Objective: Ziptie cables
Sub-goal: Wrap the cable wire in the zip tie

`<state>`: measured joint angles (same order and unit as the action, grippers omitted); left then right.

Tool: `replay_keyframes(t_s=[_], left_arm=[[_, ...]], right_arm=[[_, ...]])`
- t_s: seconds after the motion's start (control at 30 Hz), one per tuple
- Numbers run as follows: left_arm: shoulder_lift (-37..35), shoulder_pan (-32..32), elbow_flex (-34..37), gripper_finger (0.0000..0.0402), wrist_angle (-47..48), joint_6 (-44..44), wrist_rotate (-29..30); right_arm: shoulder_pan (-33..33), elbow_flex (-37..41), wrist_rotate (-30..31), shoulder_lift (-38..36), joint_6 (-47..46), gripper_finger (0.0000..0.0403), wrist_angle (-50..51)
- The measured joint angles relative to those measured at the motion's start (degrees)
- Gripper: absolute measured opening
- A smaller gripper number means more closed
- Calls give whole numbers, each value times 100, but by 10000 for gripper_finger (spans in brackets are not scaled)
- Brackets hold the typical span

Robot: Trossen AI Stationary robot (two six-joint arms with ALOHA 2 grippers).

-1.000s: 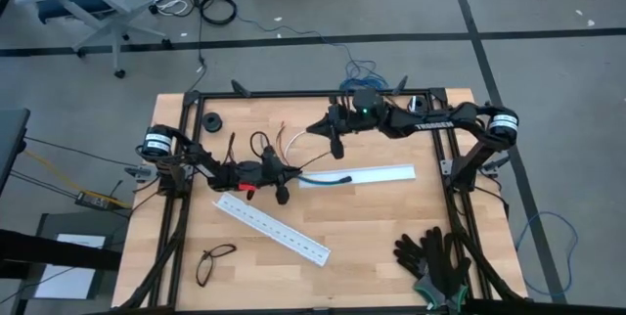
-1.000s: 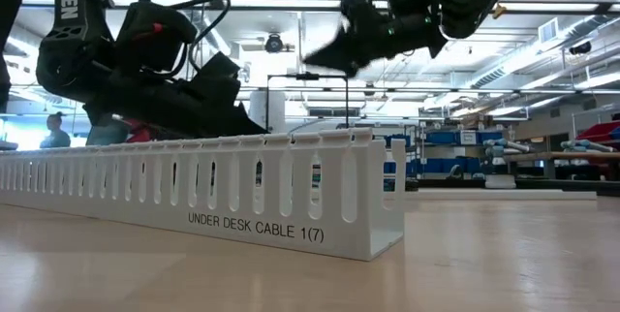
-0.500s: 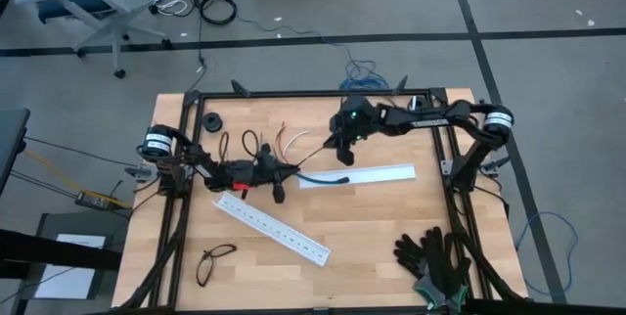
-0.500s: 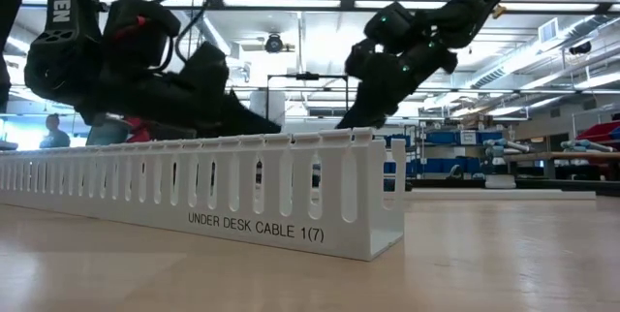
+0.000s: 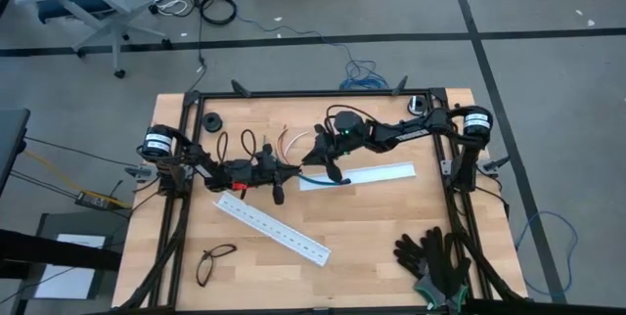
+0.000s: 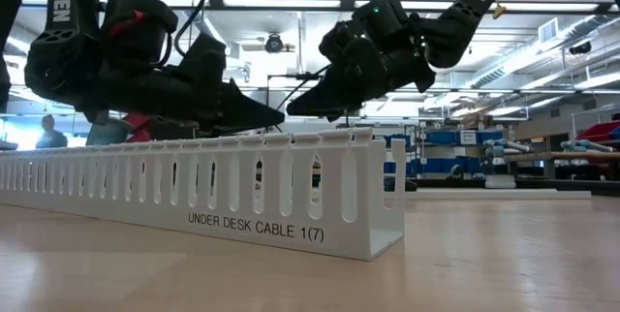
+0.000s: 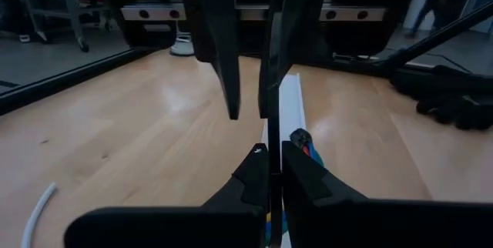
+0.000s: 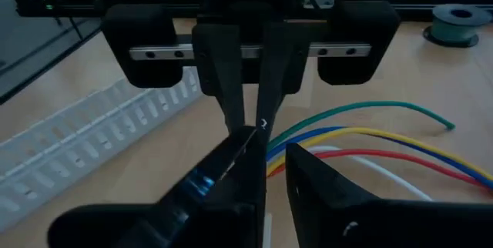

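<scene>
- Fingers of the left gripper (image 5: 284,170) are seen pressed shut at centre frame of the high view, just beside the cables (image 5: 323,180); whether a wire is pinched cannot be told.
- Fingers of the right gripper (image 5: 315,155) are parted narrowly, right of the left ones.
- Bench (image 5: 381,222): two white rails (image 5: 272,228) lie on it.
- Cables lie at centre, wires fanning out in the right wrist view.
</scene>
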<state>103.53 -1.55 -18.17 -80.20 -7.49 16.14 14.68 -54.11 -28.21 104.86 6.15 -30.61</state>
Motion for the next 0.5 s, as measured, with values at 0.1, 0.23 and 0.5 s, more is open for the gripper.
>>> replay_keyframes(t_s=[0.1,0.23,0.5], left_arm=[[0,1,0,0,-11,-1,-13],[0,1,-2,0,-22,-2,-13],[-2,1,-2,0,-141,-24,-11]], right_arm=[[-68,0,35,0,37,49,-74],[-146,0,31,0,43,64,-122],[-283,-2,407,0,153,72,-345]])
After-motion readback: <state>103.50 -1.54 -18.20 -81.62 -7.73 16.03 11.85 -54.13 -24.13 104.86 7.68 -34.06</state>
